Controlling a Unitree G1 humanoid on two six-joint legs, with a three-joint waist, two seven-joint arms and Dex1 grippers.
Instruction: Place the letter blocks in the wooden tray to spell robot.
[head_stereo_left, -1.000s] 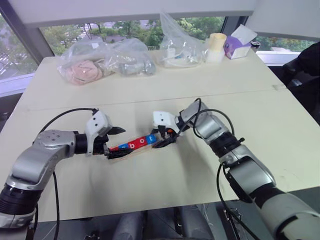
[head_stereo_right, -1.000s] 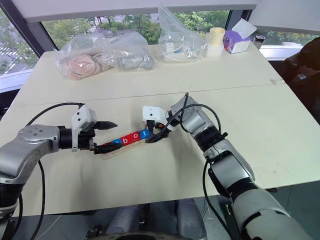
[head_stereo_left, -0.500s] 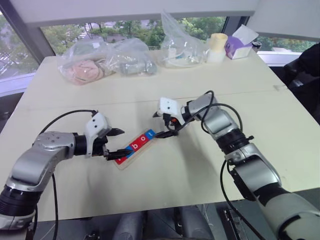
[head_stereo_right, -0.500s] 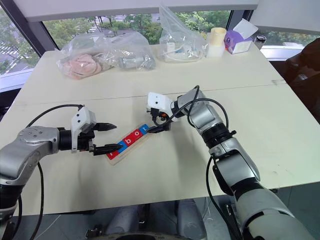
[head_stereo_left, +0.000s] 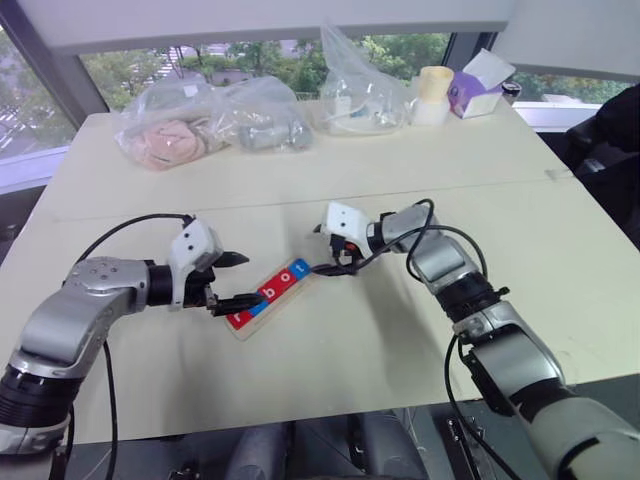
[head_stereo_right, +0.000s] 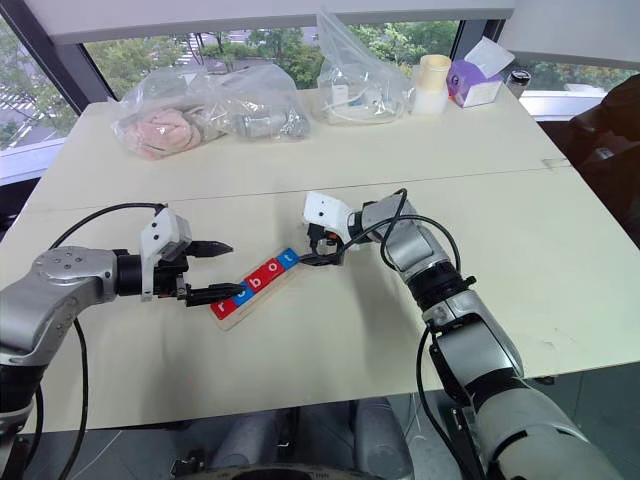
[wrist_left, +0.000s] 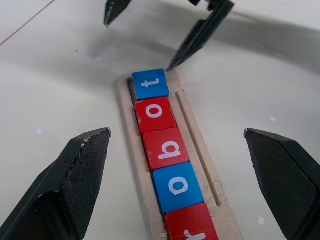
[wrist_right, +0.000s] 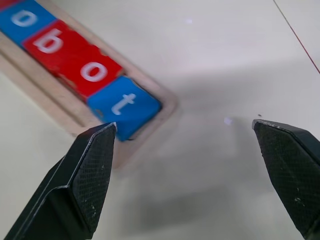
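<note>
The wooden tray (wrist_left: 200, 150) lies slanted on the cream table between my two grippers. Five letter blocks fill its slot in a row: red r (wrist_left: 192, 227), blue o (wrist_left: 178, 186), red b (wrist_left: 166, 149), red o (wrist_left: 154, 114), blue t (wrist_right: 122, 105). My left gripper (head_stereo_left: 245, 280) stands open at the r end, one finger on each side of the tray, holding nothing. My right gripper (head_stereo_left: 317, 250) is open just past the t end, its lower fingertip (wrist_left: 175, 62) close to the tray's corner; I cannot tell whether it touches.
Clear plastic bags (head_stereo_left: 210, 120) (head_stereo_left: 360, 90), a cream cup (head_stereo_left: 432, 95) and a purple tissue box (head_stereo_left: 478, 85) sit along the table's far edge. A seam runs across the table (head_stereo_left: 520, 180) behind the tray.
My right gripper has drawn back from over the t end of the tray, up and to the right, and turned. The tray lies more slanted than a second ago. The left arm has stayed put.
</note>
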